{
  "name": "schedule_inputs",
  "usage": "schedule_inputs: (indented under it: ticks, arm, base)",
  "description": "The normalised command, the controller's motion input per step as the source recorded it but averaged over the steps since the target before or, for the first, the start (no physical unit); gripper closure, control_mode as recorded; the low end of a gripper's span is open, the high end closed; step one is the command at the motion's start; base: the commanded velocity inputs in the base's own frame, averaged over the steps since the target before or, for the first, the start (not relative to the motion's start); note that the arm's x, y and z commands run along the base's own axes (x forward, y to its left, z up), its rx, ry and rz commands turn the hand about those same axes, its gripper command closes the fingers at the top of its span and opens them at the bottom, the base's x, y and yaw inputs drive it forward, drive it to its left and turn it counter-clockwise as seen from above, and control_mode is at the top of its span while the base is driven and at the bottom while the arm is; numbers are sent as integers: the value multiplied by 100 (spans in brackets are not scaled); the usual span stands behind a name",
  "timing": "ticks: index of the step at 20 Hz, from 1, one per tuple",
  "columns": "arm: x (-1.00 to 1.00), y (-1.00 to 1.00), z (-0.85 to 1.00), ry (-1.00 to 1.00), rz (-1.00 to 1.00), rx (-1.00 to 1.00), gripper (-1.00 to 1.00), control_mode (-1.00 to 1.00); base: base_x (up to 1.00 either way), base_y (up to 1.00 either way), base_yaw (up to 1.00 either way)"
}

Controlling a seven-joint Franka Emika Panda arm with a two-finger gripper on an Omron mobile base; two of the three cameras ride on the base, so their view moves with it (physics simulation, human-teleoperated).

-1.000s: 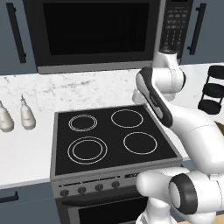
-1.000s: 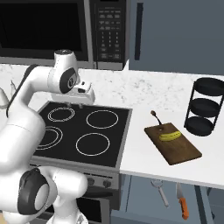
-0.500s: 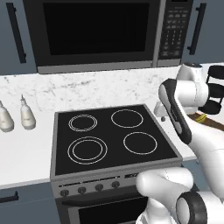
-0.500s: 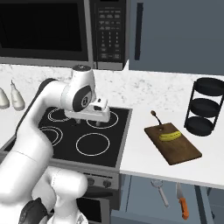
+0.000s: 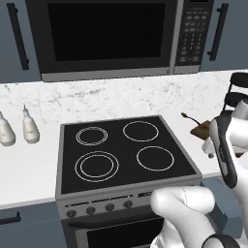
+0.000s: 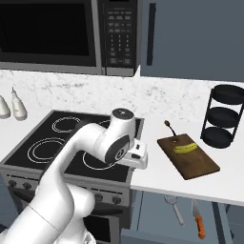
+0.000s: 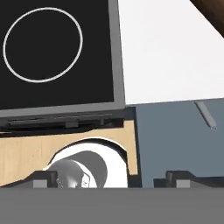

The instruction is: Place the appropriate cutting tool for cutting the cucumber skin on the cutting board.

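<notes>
The brown wooden cutting board (image 6: pixel 195 162) lies on the white counter right of the stove, its corner also showing past my arm (image 5: pixel 202 130). On it rests the small yellow-green cucumber (image 6: pixel 185 148). Below the counter's front edge lie a slim silvery cutting tool (image 6: pixel 175 209) and an orange-handled knife (image 6: pixel 200 221). A grey slender tool (image 7: pixel 205 114) lies on a blue-grey surface in the hand view. My gripper (image 6: pixel 138 165) hangs over the stove's front right corner, left of the board. It is open (image 7: pixel 111 180), its tips wide apart and holding nothing.
A black tiered rack (image 6: pixel 221 116) stands right of the board. The black stove top (image 5: pixel 121 150) has several ring burners. Two white bottles (image 5: pixel 30 128) stand on the left counter. A microwave (image 6: pixel 57 33) hangs above. A small dark handle (image 6: pixel 168 126) lies behind the board.
My arm has swung from the back of the stove forward and right to its front right corner and come lower. The jaws have opened wider.
</notes>
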Motion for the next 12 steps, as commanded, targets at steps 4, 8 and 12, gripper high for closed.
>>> schedule_inputs:
  ticks: [4, 8, 12]
  arm:
    - [-7, -96, -46, 6, 0, 4, -100, -100]
    - [-10, -81, -45, 11, 0, 0, -100, -100]
    - [-30, -71, -48, 2, 0, 0, -100, -100]
  base:
    - [0, 0, 0]
    - [0, 0, 0]
    - [0, 0, 0]
